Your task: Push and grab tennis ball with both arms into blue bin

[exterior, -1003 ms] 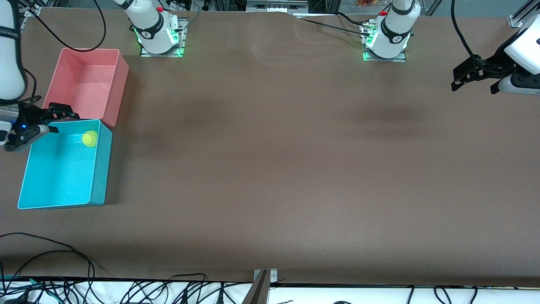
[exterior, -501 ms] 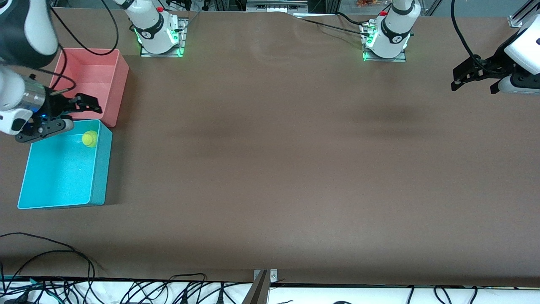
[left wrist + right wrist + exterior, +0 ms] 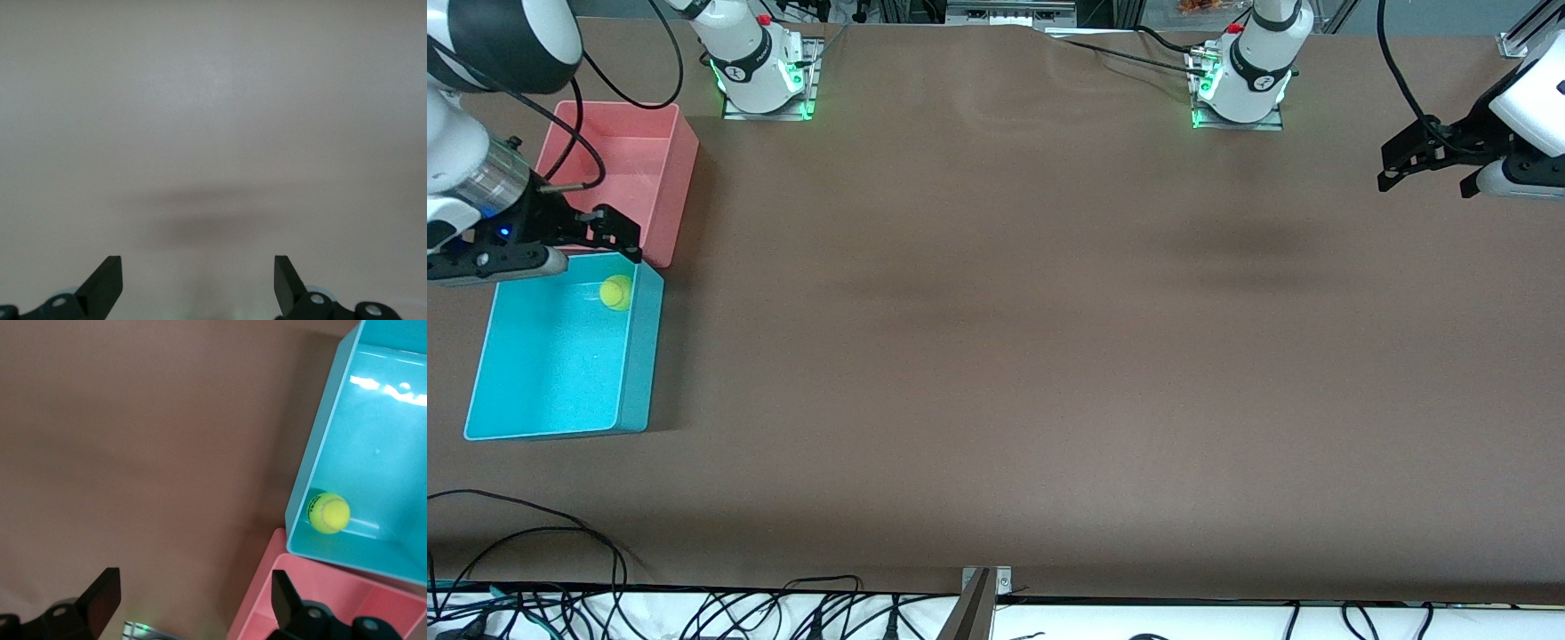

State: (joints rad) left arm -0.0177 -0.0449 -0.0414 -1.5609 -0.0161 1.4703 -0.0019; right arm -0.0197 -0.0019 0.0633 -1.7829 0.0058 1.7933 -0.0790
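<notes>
The yellow-green tennis ball [image 3: 615,292] [image 3: 328,513] lies inside the blue bin [image 3: 638,356] [image 3: 320,433], in the corner nearest the pink bin, at the right arm's end of the table. My right gripper [image 3: 600,244] [image 3: 193,593] hangs open and empty above the seam between the two bins, beside the ball and not touching it. At the left arm's end of the table my left gripper [image 3: 1423,182] [image 3: 198,277] waits, open and empty, over bare brown table.
A pink bin [image 3: 605,169] [image 3: 320,600] stands against the blue bin, farther from the front camera. The two arm bases [image 3: 765,80] [image 3: 1240,89] sit along the table's back edge. Loose cables [image 3: 560,533] trail over the front edge.
My right gripper has risen and moved along the seam between the two bins toward the ball's corner, turning as it went. The ball and the left arm have not moved.
</notes>
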